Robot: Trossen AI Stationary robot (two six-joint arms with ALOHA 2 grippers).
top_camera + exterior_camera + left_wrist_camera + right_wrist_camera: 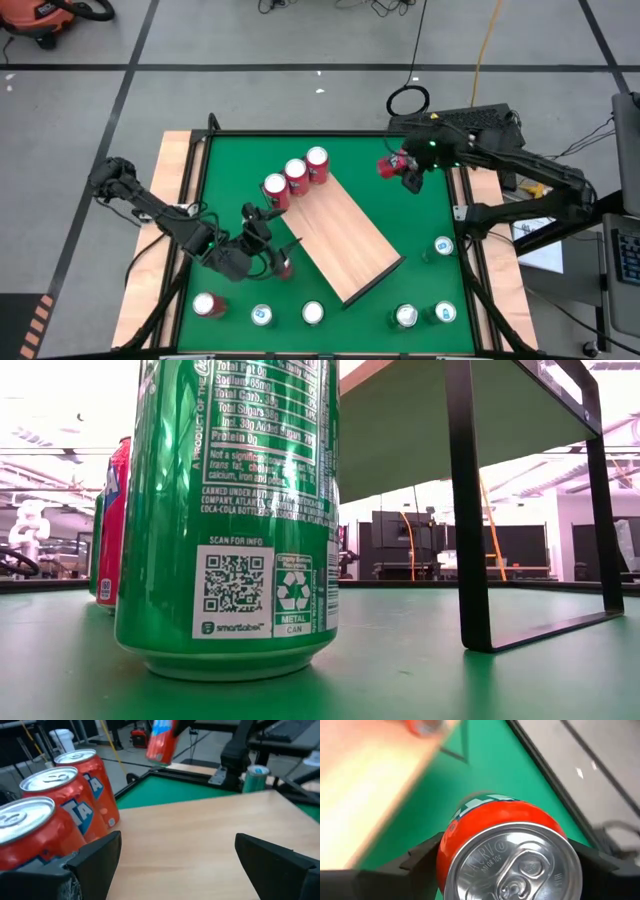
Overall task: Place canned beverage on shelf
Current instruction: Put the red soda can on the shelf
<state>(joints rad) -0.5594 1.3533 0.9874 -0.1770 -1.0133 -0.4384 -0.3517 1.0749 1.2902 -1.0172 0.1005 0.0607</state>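
The right arm carries the step: its right end effector [400, 170] is clamped around a red can [507, 852], fingers pressing both sides just below the rim, held in the air above the far right part of the bench [430, 215], clear of the shelf [345, 240]. To do this well, I judge the can should travel left and nearer, over the bare wood, stay upright, and come down onto the board's open middle, well away from the three red cans [296, 178] that stand in a row along the shelf's far left end. The board is raised on thin dark legs, so the can should be lowered until it bears on the wood before the fingers part; set near an edge, it could tip off.

The left end effector [262, 225] waits at the shelf's near left side, fingers spread wide and holding nothing.

The bench is green, framed by pale wooden rails. More cans stand along its near edge, among them a green can [235, 510] right in front of the low camera and one [443, 246] on the right.

Beyond lies a grey floor with cables, and an orange vacuum [45, 15] at far left.
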